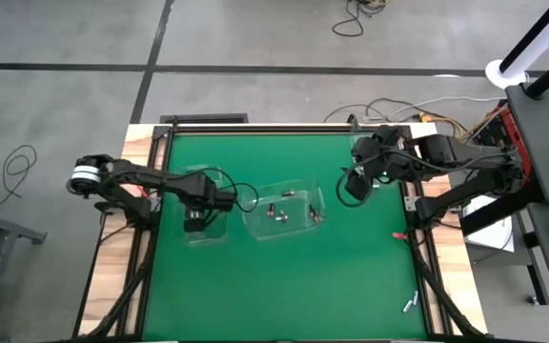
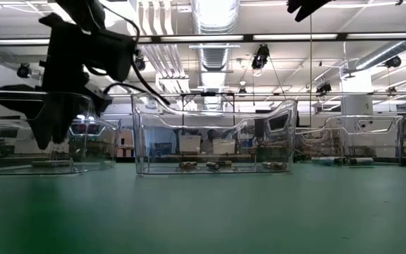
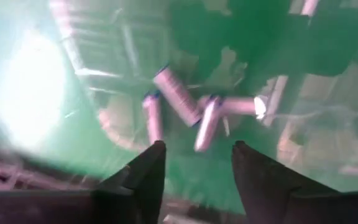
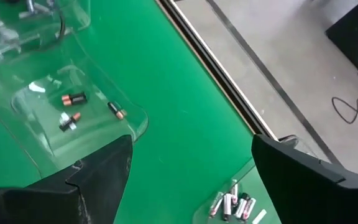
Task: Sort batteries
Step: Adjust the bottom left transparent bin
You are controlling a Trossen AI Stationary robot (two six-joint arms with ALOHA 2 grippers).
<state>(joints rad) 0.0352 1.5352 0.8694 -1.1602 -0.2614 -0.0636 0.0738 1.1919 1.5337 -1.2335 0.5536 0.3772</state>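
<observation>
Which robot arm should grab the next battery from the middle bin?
Probably the right. Its open, empty claw hangs just beside the middle bin, where batteries lie. The left claw is over the left bin, open above batteries there.

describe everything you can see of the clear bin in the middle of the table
The middle bin is a shallow clear plastic tray with rounded corners and wavy walls, resting flat on the green mat, slightly askew. A few small batteries lie loose on its floor. Neither gripper touches it; the left gripper hangs over the neighbouring bin.
</observation>
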